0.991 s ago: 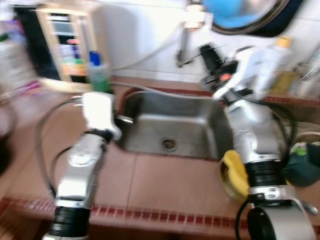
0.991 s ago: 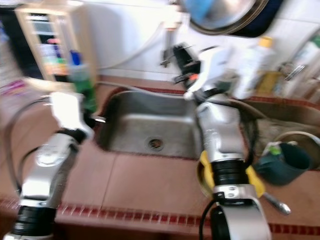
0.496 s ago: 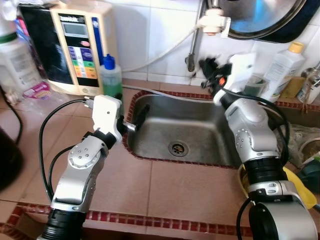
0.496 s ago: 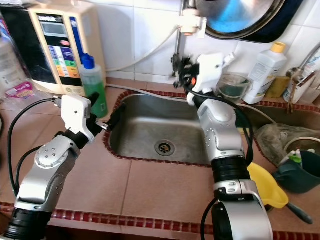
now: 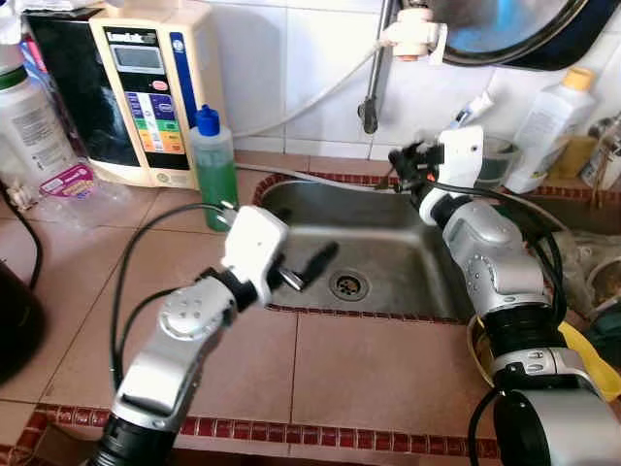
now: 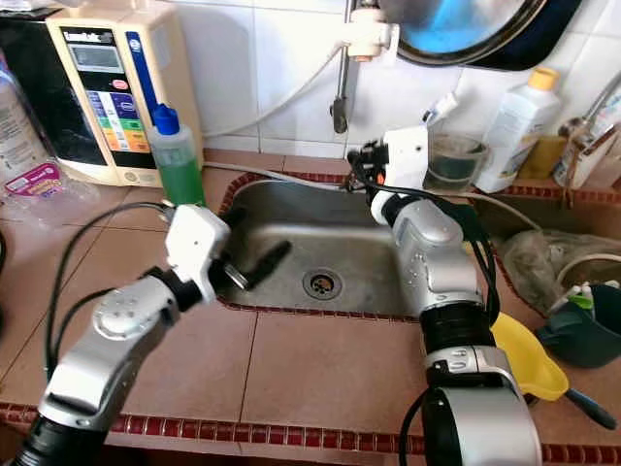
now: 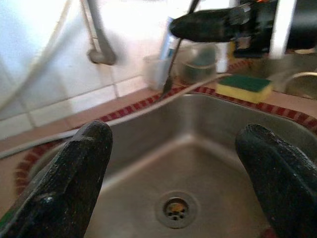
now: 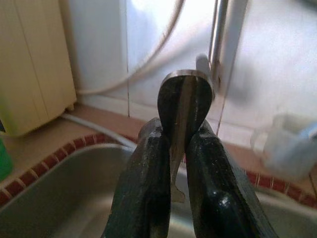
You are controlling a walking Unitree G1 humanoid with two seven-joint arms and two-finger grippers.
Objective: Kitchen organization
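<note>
My right gripper (image 6: pixel 357 160) hovers over the back edge of the steel sink (image 5: pixel 408 243), below the tap pipe (image 5: pixel 369 102). Its fingers (image 8: pixel 148 183) are shut on a thin metal utensil (image 8: pixel 181 114), whose rounded end sticks up between them; the utensil (image 7: pixel 171 69) hangs tip down. My left gripper (image 5: pixel 312 267) reaches over the sink's front left rim, near the drain (image 5: pixel 347 284). Its fingers (image 7: pixel 74 173) are spread wide and hold nothing.
A green soap bottle (image 5: pixel 213 165) and a beige water unit (image 5: pixel 146 87) stand left of the sink. A sponge (image 7: pixel 243 85), clear tubs (image 6: pixel 451 160) and a white bottle (image 5: pixel 548 126) sit at the back right. A yellow item (image 6: pixel 524 359) and a dark cup (image 6: pixel 587 330) lie at the right.
The view has steadied from blur. My left gripper has swung right, out over the sink towards the drain. My right gripper has dropped a lot towards the sink's back edge.
</note>
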